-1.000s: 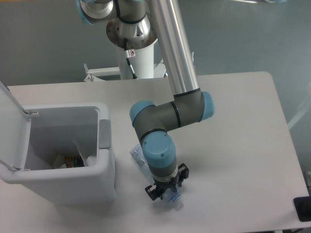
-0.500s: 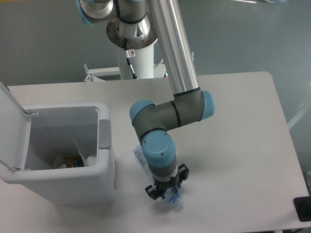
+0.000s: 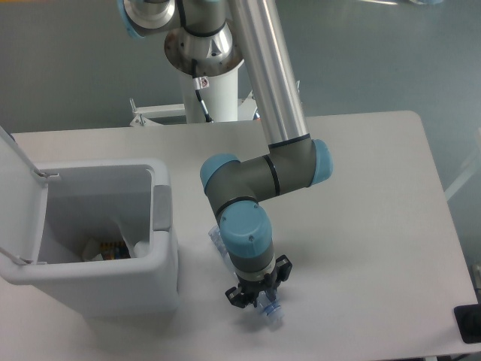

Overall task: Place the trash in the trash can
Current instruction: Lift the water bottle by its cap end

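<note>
A clear crushed bottle point(image 3: 218, 241) with a bluish tint, the trash, lies on the white table just right of the trash can. Its cap end point(image 3: 272, 316) sticks out below my gripper point(image 3: 259, 295). The gripper points straight down over the bottle near its cap end, and the wrist hides its fingers and their hold. The trash can point(image 3: 90, 289) is a pale grey bin at the left. Its lid point(image 3: 15, 199) stands open and a grey pad point(image 3: 161, 207) sits on its right rim.
Inside the bin lie colourful litter pieces point(image 3: 111, 248) and something white. The arm's base column point(image 3: 212, 90) rises at the table's far edge. A black object point(image 3: 469, 323) sits at the front right corner. The table's front edge runs close below the gripper.
The bottle's far end has shifted slightly to the right and its cap end slightly down. The gripper has stayed in place over it.
</note>
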{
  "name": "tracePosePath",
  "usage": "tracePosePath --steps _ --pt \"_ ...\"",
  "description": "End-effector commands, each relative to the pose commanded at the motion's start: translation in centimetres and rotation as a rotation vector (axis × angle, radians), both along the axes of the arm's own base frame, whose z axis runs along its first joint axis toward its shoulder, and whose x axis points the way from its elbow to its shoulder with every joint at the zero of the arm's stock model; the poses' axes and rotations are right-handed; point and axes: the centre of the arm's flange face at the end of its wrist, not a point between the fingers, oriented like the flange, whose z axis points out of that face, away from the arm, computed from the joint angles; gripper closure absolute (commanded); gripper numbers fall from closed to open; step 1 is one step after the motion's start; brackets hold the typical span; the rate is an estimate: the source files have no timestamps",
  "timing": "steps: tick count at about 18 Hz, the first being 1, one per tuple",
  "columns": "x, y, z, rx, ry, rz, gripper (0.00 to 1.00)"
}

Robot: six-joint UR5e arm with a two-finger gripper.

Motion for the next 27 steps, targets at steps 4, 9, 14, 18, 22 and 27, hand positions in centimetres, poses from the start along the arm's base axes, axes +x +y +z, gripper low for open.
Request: tracePosePath --steps 4,9,14,18,22,27 --pt "-1.6 -0.1 2.8 0.04 0.029 0.016 0.48" --pt "-5.7 -1.6 9.4 0.204 0.028 0.05 0.48" --pt "-7.9 -1.6 23.1 0.505 0.067 0.002 0.48" --pt "-6.7 -2.8 31.9 0.62 0.17 -0.032 0.48" --pt "-3.9 -4.0 37.3 0.704 0.237 -0.072 0.48" --pt "4.1 -2.0 41.5 0.755 0.257 -0.195 0.48"
